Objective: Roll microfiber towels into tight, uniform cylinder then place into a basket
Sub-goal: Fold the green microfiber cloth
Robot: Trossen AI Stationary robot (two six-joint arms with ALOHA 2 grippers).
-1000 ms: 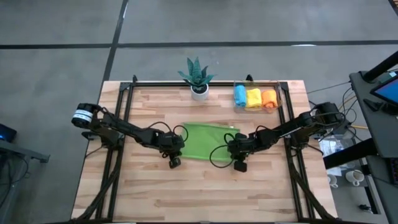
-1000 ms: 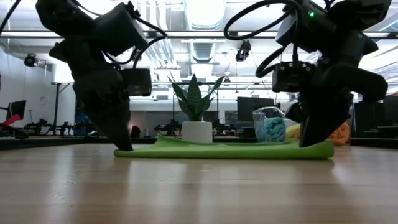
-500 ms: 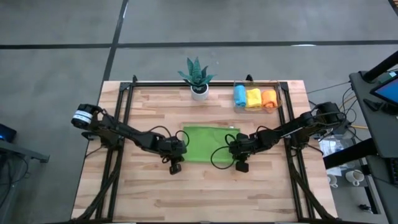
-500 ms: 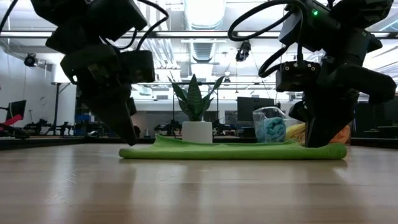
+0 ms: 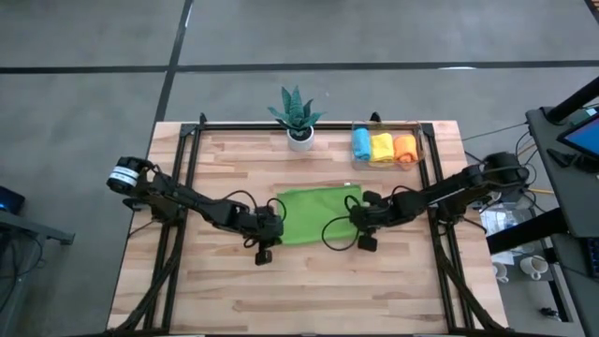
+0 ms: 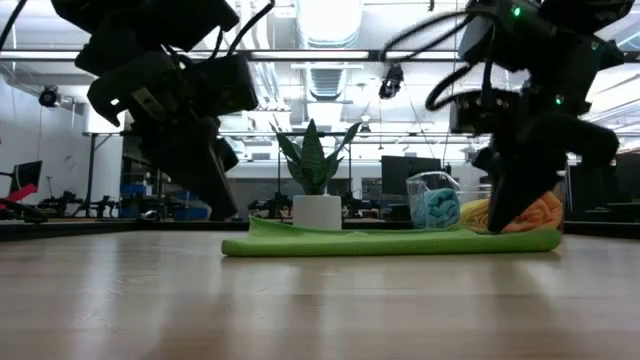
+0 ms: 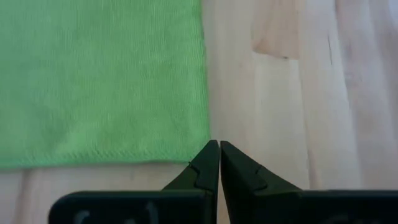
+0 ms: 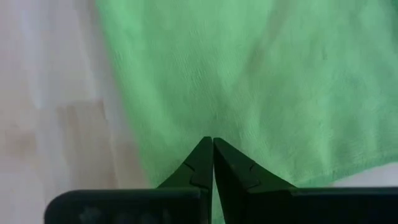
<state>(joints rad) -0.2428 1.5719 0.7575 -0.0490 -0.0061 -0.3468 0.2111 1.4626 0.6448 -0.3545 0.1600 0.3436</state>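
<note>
- Green towel (image 5: 318, 214) lies flat mid-surface, unrolled; long axis runs left-right across the wooden surface (image 5: 309, 285), parallel to the far edge.
- In the low view the green towel (image 6: 395, 240) is a thin flat strip, far edge slightly raised.
- Left hand (image 5: 266, 241) at the towel's near-left corner, fingers clenched together, gripping nothing; wrist view shows the tips (image 7: 219, 155) just off the towel's corner, over bare wood.
- Right hand (image 5: 361, 221) at the towel's right edge, fingers clenched; tips (image 8: 212, 152) over the green cloth. Cannot tell if cloth is pinched.
- Basket (image 5: 417, 140) at far right corner holds blue, yellow and orange rolls (image 5: 382, 146), side by side, their axes pointing near-far.
- Potted plant (image 5: 298, 117) at far edge, left of the basket.
</note>
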